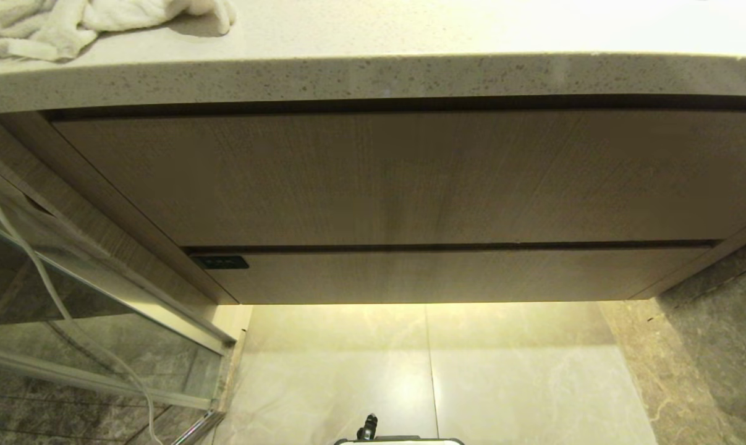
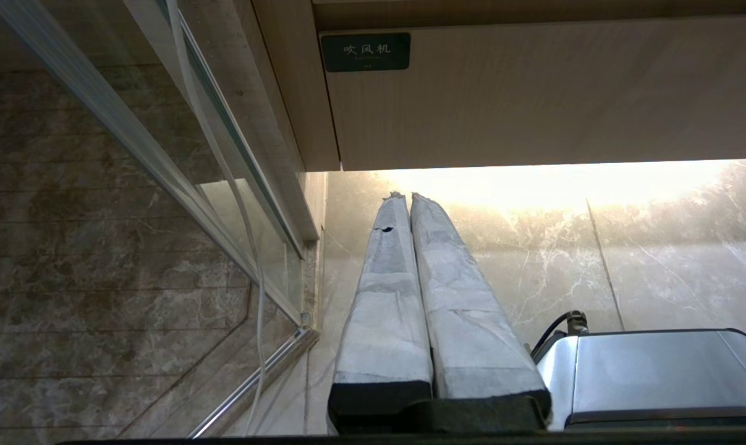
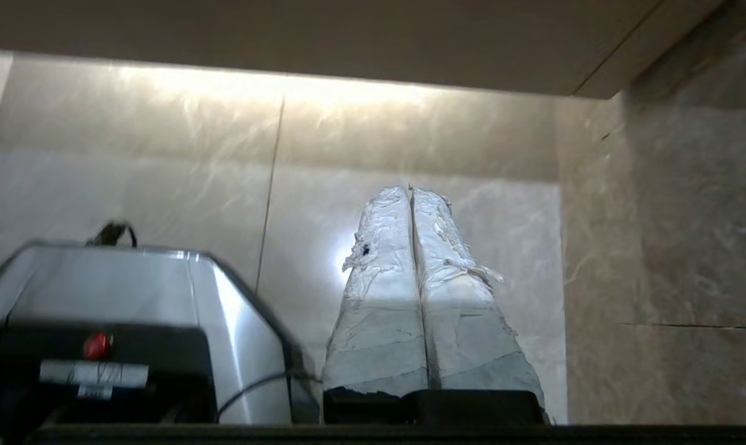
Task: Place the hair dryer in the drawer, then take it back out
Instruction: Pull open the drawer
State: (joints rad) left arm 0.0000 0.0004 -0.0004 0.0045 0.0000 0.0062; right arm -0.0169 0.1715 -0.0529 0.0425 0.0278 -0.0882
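Shut flush at lower centre of the head view: the drawer point(image 1: 459, 275), under the taller wood panel point(image 1: 379, 179) and the counter point(image 1: 373, 77), long axis running left to right across the frame, dark label point(image 1: 221, 262) at its left corner. No hair dryer visible in any view; perhaps inside the shut drawer, perhaps out of frame, impossible to tell. On the counter at upper left, only a white terry towel point(image 1: 70, 25); at the left edge, a hanging white cord point(image 1: 39, 272), source unseen. Left gripper point(image 2: 406, 198) and right gripper point(image 3: 410, 191) both low beside the robot base point(image 2: 651, 371), jaws pressed together, holding nothing, drawer front up and ahead of each. Probably nearer the label end: the left arm. Given by the head view alone: counter and full drawer width, but neither gripper. Given by the wrist views alone: the jaws, plus, from the left wrist, the label's characters.
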